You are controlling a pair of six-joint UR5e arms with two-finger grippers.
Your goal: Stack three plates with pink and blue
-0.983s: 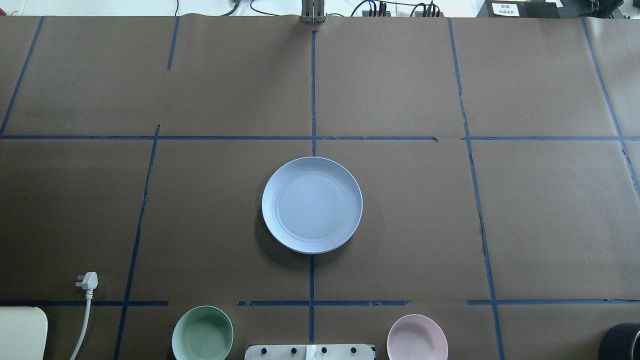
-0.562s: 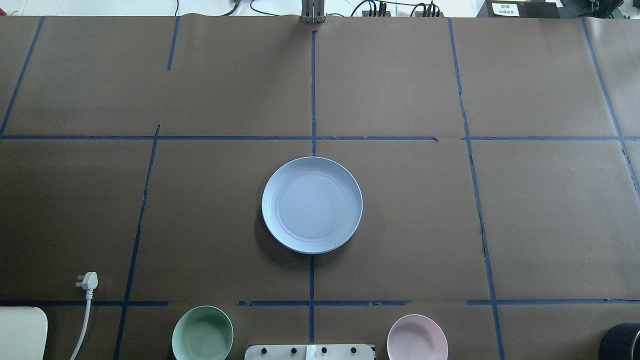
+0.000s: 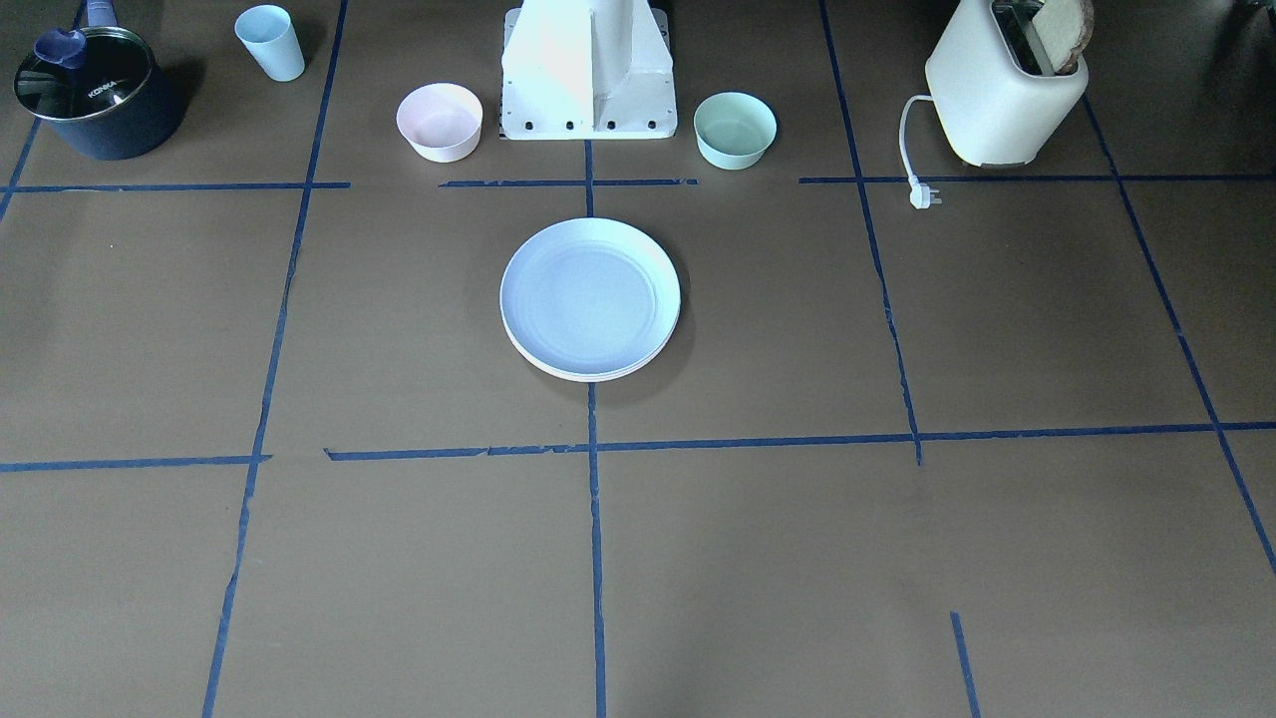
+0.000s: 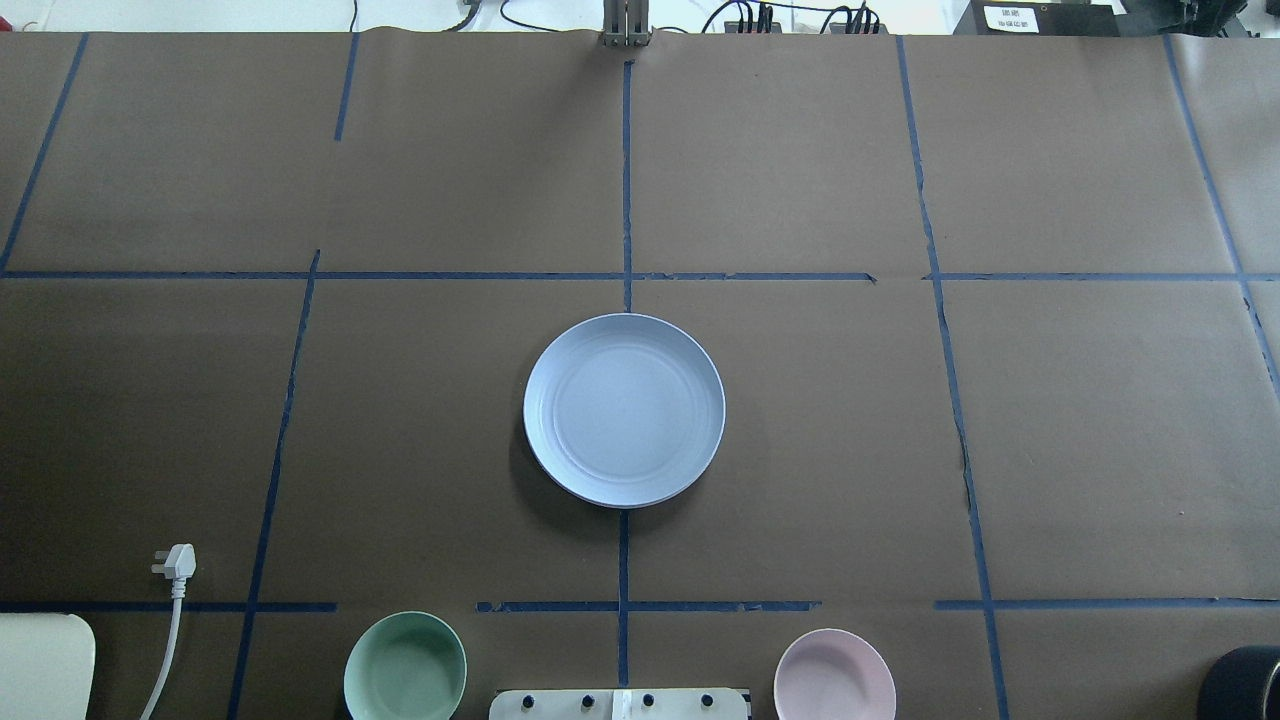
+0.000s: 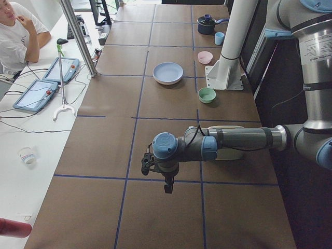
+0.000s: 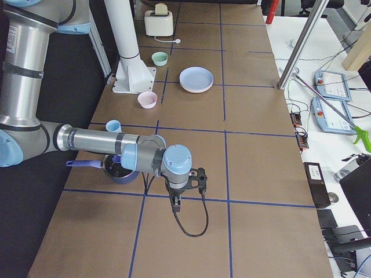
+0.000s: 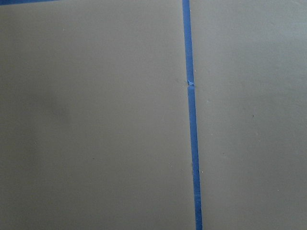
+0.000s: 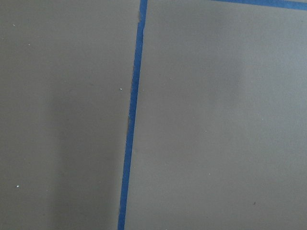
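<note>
While bread stands in the toaster, blue plate lies topmost.

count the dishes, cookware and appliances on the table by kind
plate stack: 1 (blue on top, cream rim under it, number of layers unclear)
bowls: 2 (pink bowl, mint bowl)
cup: 1
pot: 1
toaster: 1
total: 6

Bowls — well apart from plates

The dark saucepan carries the brand "KONKA" on its glass lid.
</note>
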